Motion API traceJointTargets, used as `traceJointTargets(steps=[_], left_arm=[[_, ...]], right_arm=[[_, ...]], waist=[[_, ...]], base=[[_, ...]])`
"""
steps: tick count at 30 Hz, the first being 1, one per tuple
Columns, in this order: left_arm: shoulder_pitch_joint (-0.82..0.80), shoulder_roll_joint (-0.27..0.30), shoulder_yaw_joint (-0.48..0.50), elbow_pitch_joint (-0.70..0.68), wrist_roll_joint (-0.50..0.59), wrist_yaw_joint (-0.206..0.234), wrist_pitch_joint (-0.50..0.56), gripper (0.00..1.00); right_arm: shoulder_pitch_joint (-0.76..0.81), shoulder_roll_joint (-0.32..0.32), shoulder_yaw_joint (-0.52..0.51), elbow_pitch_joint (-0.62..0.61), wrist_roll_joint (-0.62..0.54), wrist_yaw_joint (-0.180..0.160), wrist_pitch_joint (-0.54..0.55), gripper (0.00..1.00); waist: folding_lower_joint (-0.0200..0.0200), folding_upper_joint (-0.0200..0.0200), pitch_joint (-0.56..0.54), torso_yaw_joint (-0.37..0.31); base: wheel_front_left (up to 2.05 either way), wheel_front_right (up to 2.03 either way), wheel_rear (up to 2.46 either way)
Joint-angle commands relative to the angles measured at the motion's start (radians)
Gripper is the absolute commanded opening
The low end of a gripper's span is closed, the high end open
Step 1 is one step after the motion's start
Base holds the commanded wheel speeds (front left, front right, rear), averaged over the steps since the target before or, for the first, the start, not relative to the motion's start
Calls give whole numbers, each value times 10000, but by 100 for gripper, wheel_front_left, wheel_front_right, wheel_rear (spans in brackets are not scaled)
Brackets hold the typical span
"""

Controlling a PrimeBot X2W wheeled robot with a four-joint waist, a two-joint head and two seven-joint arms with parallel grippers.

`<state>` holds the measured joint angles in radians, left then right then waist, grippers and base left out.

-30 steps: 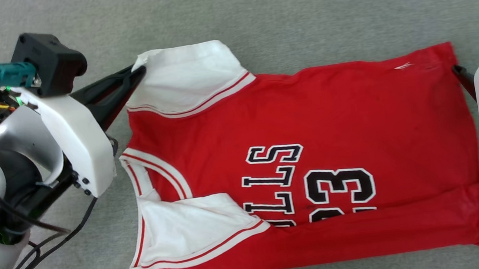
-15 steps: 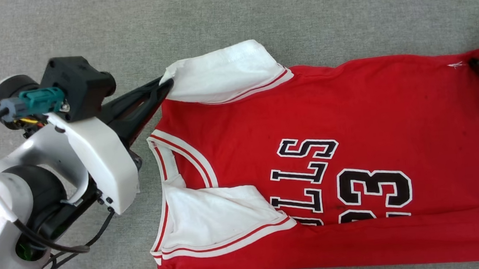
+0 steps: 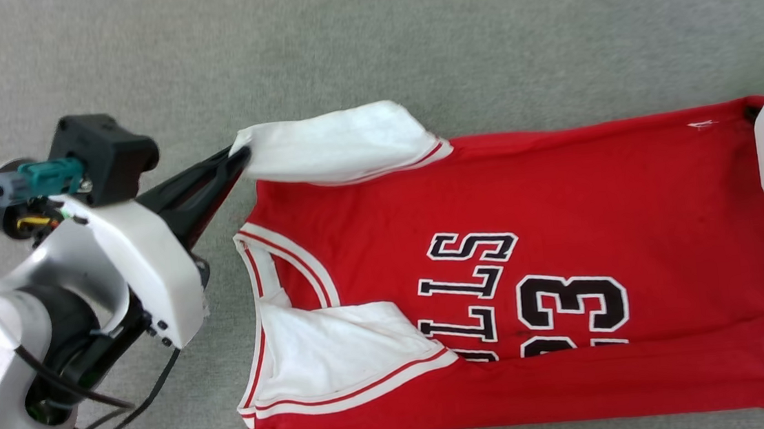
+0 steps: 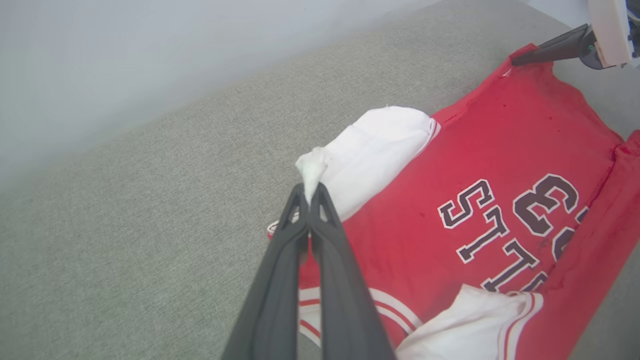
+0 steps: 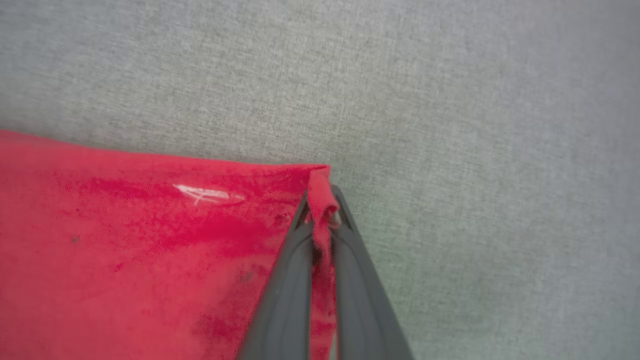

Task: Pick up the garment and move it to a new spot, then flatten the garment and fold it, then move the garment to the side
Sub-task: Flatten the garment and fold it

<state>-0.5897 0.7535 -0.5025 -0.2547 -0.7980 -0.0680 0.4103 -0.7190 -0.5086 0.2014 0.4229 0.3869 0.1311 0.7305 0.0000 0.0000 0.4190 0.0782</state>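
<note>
The red jersey-style T-shirt (image 3: 528, 229), with white short sleeves and black "BULLS" lettering, is lying spread out on the grey woven fabric surface (image 3: 407, 32). So I am judging that the moving and the flattening are done and that the folding is now going on.

On the side nearest to the robot, a long red band (image 3: 611, 381) of the shirt is already lying turned over the body and is covering the lower part of the number. The near white sleeve (image 3: 339, 356) is lying folded inward over the chest. The far side is not folded yet, and the move to the side is not done either.

The left gripper (image 4: 310, 192) is closed tight and is pinching the tip of the far white sleeve (image 3: 341, 142). This sleeve is rising a little from the surface, and in the left wrist view the rest of the shirt is spreading beyond the fingertips and to their right. The right gripper (image 5: 320, 210) is closed as well and is holding the far hem corner (image 5: 320, 180), with a small red fold standing between its fingers. The red cloth is extending to the left of them.
</note>
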Motion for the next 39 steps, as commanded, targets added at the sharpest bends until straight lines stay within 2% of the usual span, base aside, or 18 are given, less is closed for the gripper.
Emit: traceJointTargets(steps=[1,11,20,26,33,39], left_arm=[[300,78,125,49,-101,101,-129,0],[2067,574,512,-124,-592,632,-655,0],[3813,831,600,-618,-963,1221,-972,0],[5101,969,393,-733,-1208,1435,-1146,0],[5924,993,-103,-455,-1219,1561,-879,0],[5785,687,-598,136,-912,1337,-812,0]], right_arm=[[210,62,-93,-104,178,-7,-205,0],[2109,135,-784,-1343,1086,-7,-1067,0],[4215,381,-1350,-2520,1396,-7,-1193,0],[5413,390,-1302,-3151,1609,-7,-1239,0],[6243,-142,-723,-3372,1644,-7,-1310,0],[6327,-832,-29,-3098,1521,-7,-1628,0]], waist=[[0,0,-426,-221],[0,0,-1637,-557],[0,0,-2062,-687],[0,0,-2125,-702],[0,0,-2193,-644],[0,0,-2116,-596]], base=[[0,0,0],[0,0,0],[0,0,0],[0,0,0],[0,0,0],[0,0,0]])
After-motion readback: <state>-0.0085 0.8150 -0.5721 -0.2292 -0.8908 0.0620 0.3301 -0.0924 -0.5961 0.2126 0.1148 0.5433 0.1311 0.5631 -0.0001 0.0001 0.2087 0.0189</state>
